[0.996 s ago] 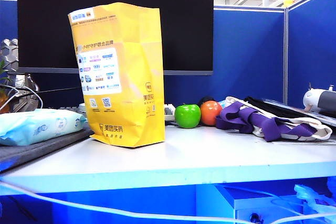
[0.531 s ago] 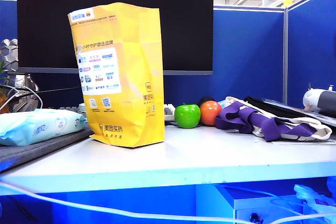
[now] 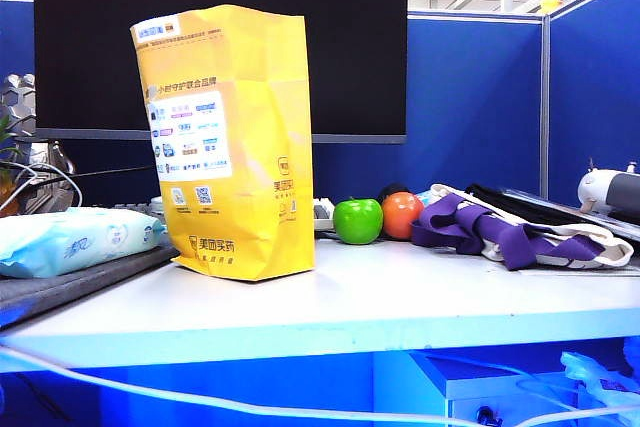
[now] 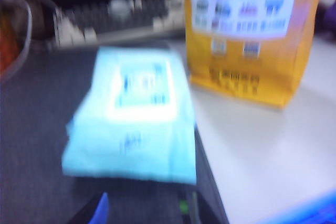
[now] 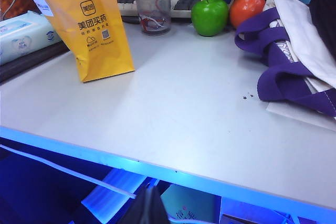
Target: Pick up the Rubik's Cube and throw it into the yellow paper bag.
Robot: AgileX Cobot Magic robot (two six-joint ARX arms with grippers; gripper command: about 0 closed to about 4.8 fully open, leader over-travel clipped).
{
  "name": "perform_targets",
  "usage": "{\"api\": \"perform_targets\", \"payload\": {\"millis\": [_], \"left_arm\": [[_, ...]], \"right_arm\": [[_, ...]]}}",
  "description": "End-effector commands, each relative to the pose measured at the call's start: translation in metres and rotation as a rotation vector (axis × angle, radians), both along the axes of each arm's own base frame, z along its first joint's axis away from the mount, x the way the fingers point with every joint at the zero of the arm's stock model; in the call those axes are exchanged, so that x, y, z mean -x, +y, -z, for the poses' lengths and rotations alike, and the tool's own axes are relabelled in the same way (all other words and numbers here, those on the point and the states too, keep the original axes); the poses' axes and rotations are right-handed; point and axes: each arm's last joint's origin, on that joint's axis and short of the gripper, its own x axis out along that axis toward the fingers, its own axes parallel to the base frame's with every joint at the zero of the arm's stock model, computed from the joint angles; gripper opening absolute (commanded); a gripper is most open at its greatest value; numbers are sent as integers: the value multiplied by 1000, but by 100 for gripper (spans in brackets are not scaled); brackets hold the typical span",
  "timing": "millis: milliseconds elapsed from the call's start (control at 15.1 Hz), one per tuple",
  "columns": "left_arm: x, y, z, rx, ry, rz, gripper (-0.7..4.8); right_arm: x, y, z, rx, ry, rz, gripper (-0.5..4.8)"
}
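Right gripper (image 5: pixel 148 209) nearest, above table height, fingers pressed together, empty. Left gripper barely in view near wipes pack (image 4: pixel 137 116), partly open, holding nothing. Yellow paper bag (image 3: pixel 228 137) upright mid-table: thin, light, tips easily. Green apple (image 3: pixel 357 220) and orange ball (image 3: pixel 401 214) behind. Rubik's Cube not visible anywhere, likely already in bag. Judged rigid, light, smooth; grip opposite flat faces.

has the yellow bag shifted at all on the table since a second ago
No. The yellow paper bag stands upright in the same spot, same gap to the green apple beside it.
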Motion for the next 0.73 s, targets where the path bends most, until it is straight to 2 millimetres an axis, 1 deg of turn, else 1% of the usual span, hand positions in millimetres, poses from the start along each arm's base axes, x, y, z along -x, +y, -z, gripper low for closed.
{"api": "perform_targets", "payload": {"millis": [66, 730], "left_arm": [[-1, 0, -1, -2, -34, 1, 223], [-1, 0, 0, -1, -27, 0, 223]], "right_arm": [[-1, 0, 2, -1, 0, 1, -5], [-1, 0, 2, -1, 0, 2, -5]]}}
